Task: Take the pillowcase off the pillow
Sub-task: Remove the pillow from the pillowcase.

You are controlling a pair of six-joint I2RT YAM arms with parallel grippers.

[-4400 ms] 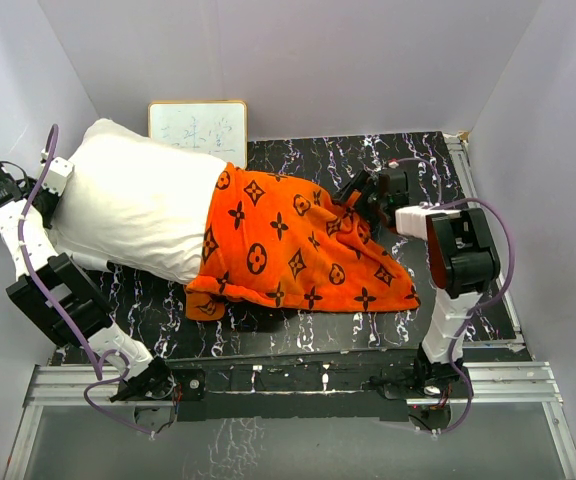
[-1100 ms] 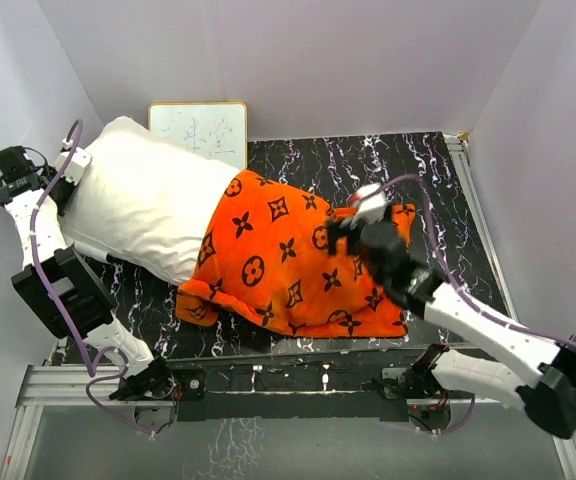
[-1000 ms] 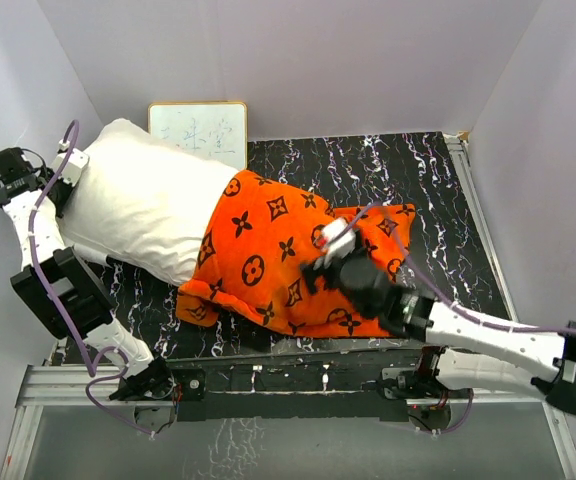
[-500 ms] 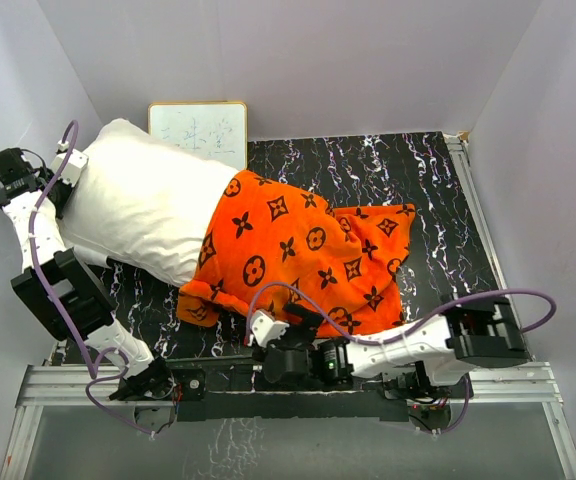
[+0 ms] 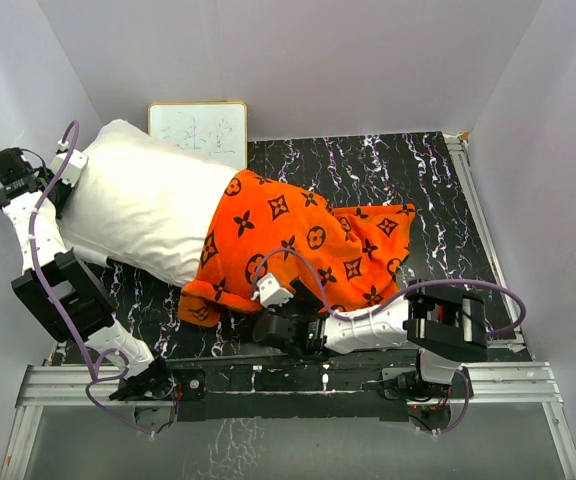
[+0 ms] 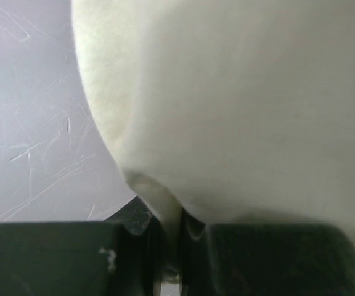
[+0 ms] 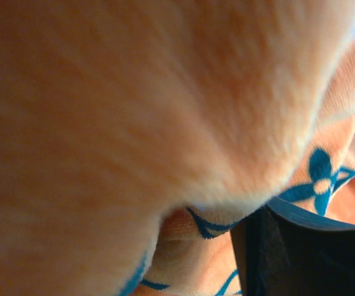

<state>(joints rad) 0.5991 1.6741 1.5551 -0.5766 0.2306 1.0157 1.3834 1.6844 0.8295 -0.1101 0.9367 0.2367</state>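
Orange pillowcase [image 5: 308,250] sleeves the right half of the pillow [image 5: 138,205], long axis running left-right. My left fingers [image 6: 54,259] pinch the bare left corner. The right fingers [image 7: 307,253] meet the near hem; I cannot tell their grip.

My left arm [image 5: 63,295] and my right arm [image 5: 368,330], white tubes with big black blocks at the joints, thin purple cables [image 5: 473,285] looping along them, my left gripper [image 6: 171,265] dark and boxy.
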